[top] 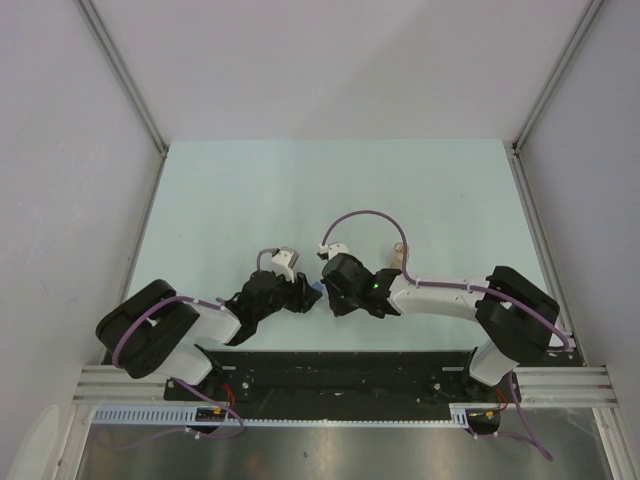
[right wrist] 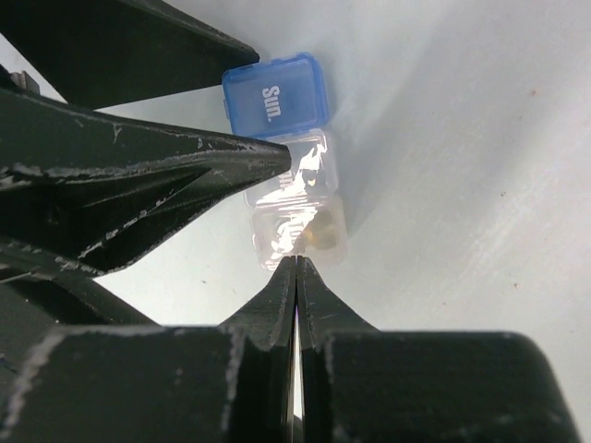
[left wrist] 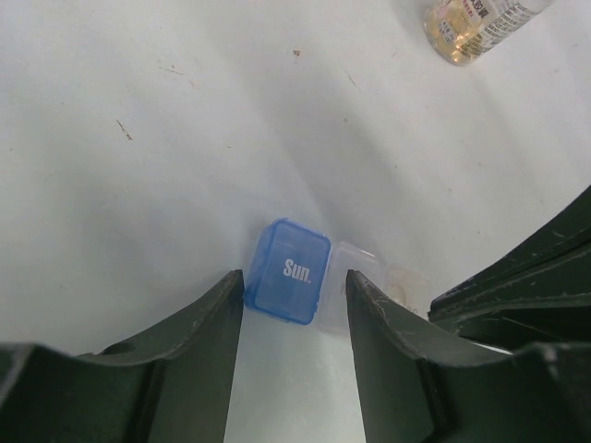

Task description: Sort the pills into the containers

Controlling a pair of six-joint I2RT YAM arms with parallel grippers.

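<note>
A small pill box lies on the table, one of the containers, with a blue lid [right wrist: 275, 95] marked "Sun." and clear compartments [right wrist: 309, 171]. An orange-tan pill [right wrist: 323, 235] sits in the compartment nearest my right gripper [right wrist: 295, 263], which is shut with its tip against that compartment's wall. My left gripper [left wrist: 294, 281] straddles the blue lid [left wrist: 289, 270]: one finger touches its corner and the other presses the clear part [left wrist: 355, 268]. In the top view both grippers are at the near centre of the table, left gripper [top: 305, 292] close to right gripper [top: 325, 290].
A small clear bottle [left wrist: 476, 23] with a printed label and orange-tan contents stands upright behind the right arm [top: 397, 257]. The pale table [top: 250, 200] is walled by white panels on three sides.
</note>
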